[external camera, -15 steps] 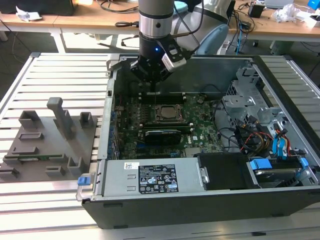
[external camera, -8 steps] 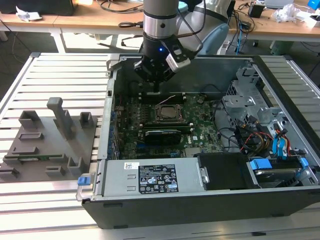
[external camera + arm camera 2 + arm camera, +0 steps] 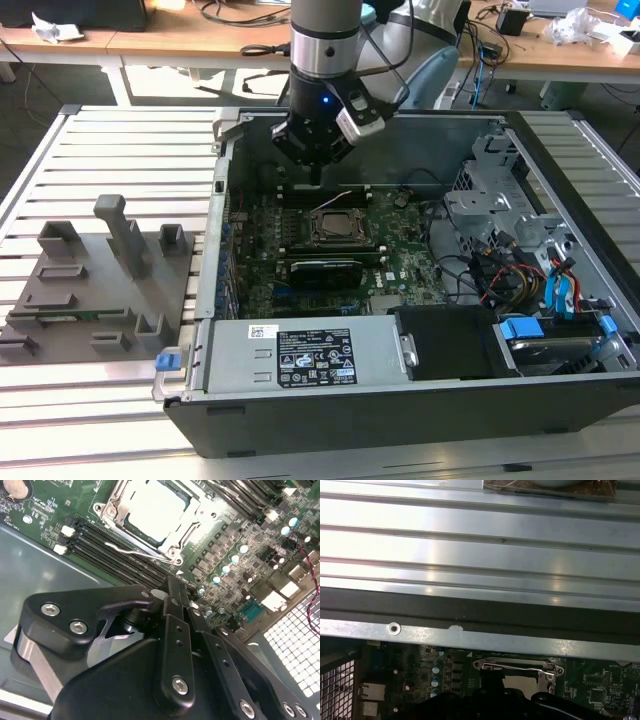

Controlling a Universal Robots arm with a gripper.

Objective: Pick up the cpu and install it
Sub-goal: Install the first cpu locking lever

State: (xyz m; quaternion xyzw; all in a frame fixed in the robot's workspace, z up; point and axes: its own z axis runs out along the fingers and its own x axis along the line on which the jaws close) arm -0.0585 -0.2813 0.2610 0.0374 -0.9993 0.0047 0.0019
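Above the motherboard (image 3: 330, 250), the tool (image 3: 316, 170) hangs pinched narrow, cpu (image 3: 156, 509) seated in its socket (image 3: 150, 517).

This looks like a robotics lab or test workshop. An opened computer case (image 3: 420, 300) lies on a ribbed metal table (image 3: 100, 140) beside a grey plastic fixture (image 3: 95, 285). Behind run wooden desks (image 3: 200, 40) strewn with cables (image 3: 240, 15), and a robot arm (image 3: 325, 40) hangs over the case.

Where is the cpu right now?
The cpu sits in the motherboard socket inside the open computer case, just below the gripper in the exterior view.
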